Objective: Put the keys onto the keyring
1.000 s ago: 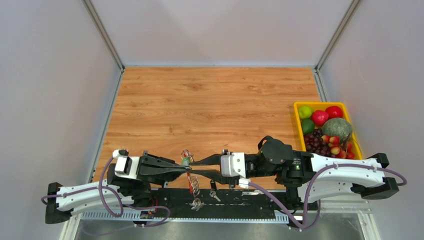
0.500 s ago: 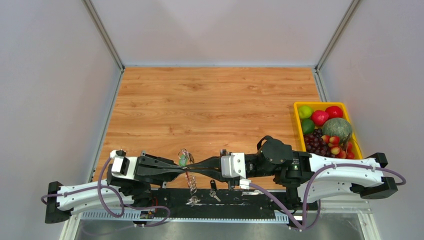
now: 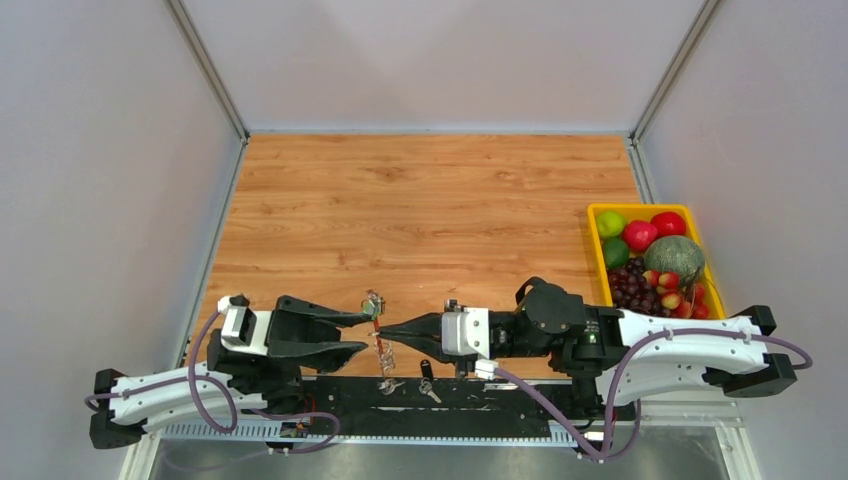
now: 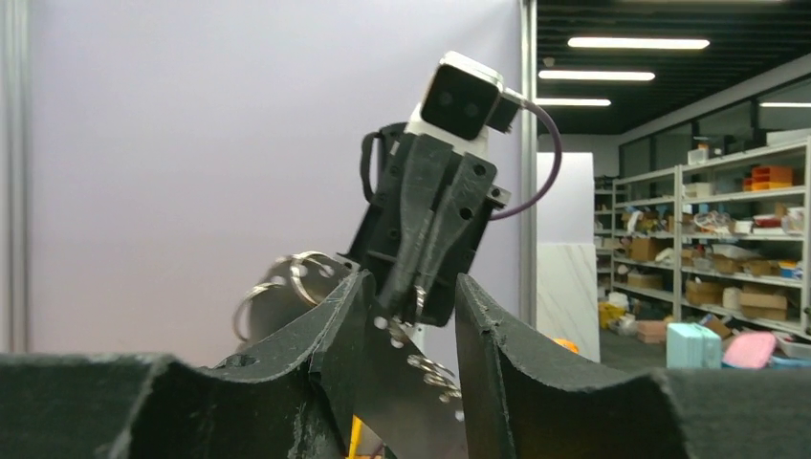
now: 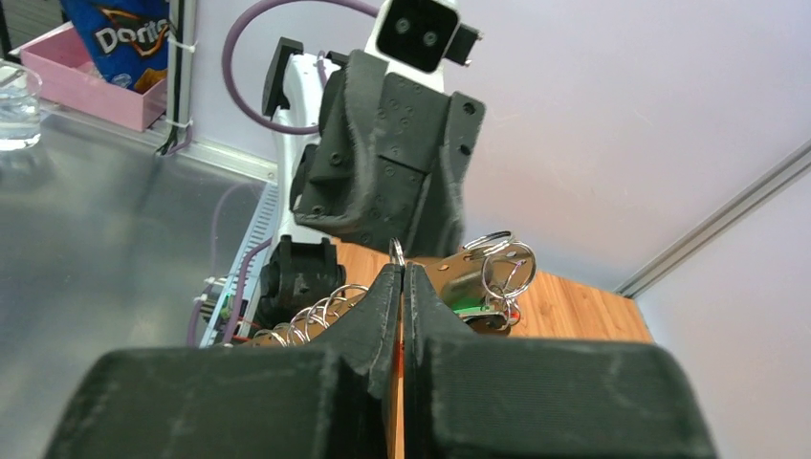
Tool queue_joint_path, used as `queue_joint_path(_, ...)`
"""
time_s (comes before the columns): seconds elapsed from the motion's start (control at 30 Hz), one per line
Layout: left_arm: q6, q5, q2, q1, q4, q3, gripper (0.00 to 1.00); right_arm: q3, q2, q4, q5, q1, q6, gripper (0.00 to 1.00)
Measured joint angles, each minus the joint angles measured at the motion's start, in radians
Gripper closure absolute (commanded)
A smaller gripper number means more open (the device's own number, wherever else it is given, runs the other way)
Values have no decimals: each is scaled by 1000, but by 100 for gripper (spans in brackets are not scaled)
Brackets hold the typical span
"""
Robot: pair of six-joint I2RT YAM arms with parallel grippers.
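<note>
The keyring (image 3: 377,322) hangs high over the table's near edge. Its green tag (image 3: 372,303) points up, and its silvery coiled chain (image 3: 384,358) trails down toward the black base plate. My right gripper (image 3: 382,328) is shut on its red loop, a red sliver showing between the fingers (image 5: 387,296). My left gripper (image 3: 365,332) stands open just left of it, jaws on either side and apart from the chain (image 4: 430,368). A small key (image 3: 427,384) with a black head lies on the base plate. The rings (image 5: 502,268) and green tag (image 5: 473,306) show past my right fingertips.
A yellow bin (image 3: 594,222) of fruit stands at the table's right edge. The black base plate (image 3: 500,400) runs along the near edge under both arms. Grey walls close in the left, right and back.
My left gripper has opened. My right gripper has shut on the keyring's loop, and now it alone holds the keyring.
</note>
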Motion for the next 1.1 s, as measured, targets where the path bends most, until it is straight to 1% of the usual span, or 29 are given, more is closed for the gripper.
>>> queue_joint_path(0.1,8,-42,-23,0,-19,0,47,-12,-9,-6,6,15,0,100)
queue_joint_path(0.4,29,-119,-45,0,-69,0,44,-23,-40,-6,15,25,0,100)
queue_joint_path(0.7,28,-126,-48,0,-119,0,44,-76,-119,2,43,29,18,100)
queue_joint_path(0.87,29,-138,-55,0,-209,3,44,-134,-179,27,95,30,66,100)
queue_joint_path(1.1,33,-191,-53,1,-364,19,46,-200,-260,64,202,30,203,100)
